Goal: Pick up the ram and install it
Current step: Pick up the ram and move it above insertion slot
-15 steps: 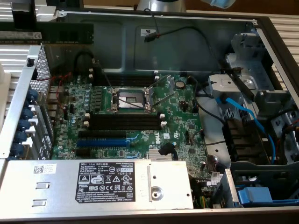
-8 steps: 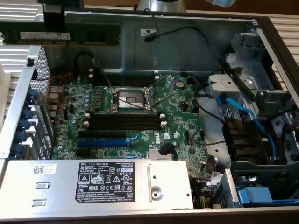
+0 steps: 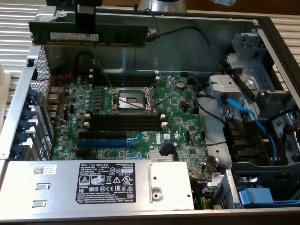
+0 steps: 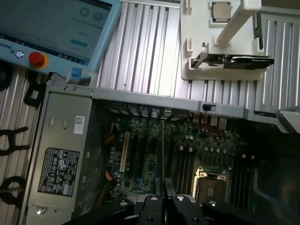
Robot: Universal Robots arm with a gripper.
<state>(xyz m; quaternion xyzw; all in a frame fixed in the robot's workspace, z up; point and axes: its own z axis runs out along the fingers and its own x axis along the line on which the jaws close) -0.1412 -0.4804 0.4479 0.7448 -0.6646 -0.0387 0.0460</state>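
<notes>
Clenched on the ram [image 3: 93, 36]: fingers [image 3: 86, 16] pinching its upper long edge about mid-length. Gripper [image 3: 86, 27] up over the rear wall of the open computer case [image 3: 276, 51]. Ram level and held in the air, label strip facing outward, touching nothing but the fingers. Edge-on between the fingertips in the wrist view. Well below the fingers: motherboard [image 3: 180, 117], empty black memory slots [image 3: 124, 123] beside the CPU socket [image 3: 131, 98]. Farther out: blue expansion slot [image 3: 101, 143], then power supply [image 3: 93, 185].
</notes>
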